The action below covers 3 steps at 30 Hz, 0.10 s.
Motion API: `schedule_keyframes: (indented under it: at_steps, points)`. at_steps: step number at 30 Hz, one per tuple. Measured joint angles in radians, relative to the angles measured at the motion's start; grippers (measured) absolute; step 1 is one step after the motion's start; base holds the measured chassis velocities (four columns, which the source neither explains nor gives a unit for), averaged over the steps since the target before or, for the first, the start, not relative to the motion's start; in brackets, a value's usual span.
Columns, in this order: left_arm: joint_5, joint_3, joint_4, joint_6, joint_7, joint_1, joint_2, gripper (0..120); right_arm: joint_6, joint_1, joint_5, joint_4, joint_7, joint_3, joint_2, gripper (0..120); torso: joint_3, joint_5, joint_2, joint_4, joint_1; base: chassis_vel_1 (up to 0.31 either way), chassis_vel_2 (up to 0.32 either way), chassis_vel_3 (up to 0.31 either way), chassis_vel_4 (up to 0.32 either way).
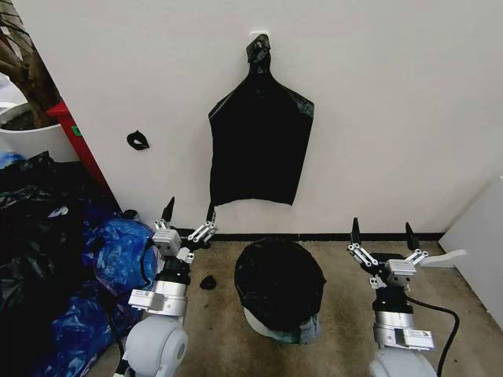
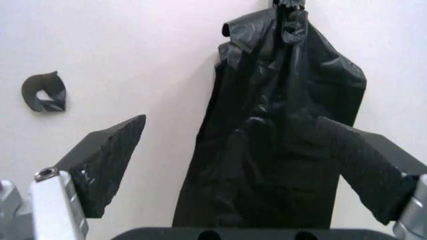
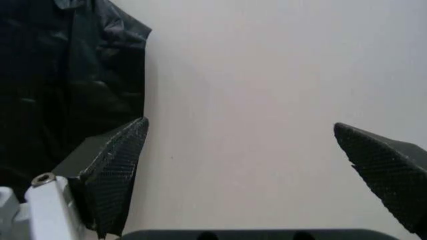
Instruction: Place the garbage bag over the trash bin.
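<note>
Already the garbage bag (image 1: 279, 284) is draped over the trash bin (image 1: 277, 326) on the floor, between both arms. Left gripper (image 1: 189, 217) and right gripper (image 1: 383, 232) are held raised, fingers spread wide, empty. Another black bag (image 1: 259, 145) is hung on the far wall.

Grey arms, black-fingered silver tools
</note>
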Motion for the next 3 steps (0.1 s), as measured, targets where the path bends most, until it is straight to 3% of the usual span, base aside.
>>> schedule_keyframes:
  at_steps: [3]
  points:
    - [0.000, 0.001, -0.001, 0.000, 0.000, 0.001, 0.001, 100, -0.001, 0.001, 0.000, -0.002, 0.000, -0.003, 0.000, 100, 0.000, -0.0001, 0.000, 0.0000, 0.000, 0.000, 0.000, 0.000, 0.000]
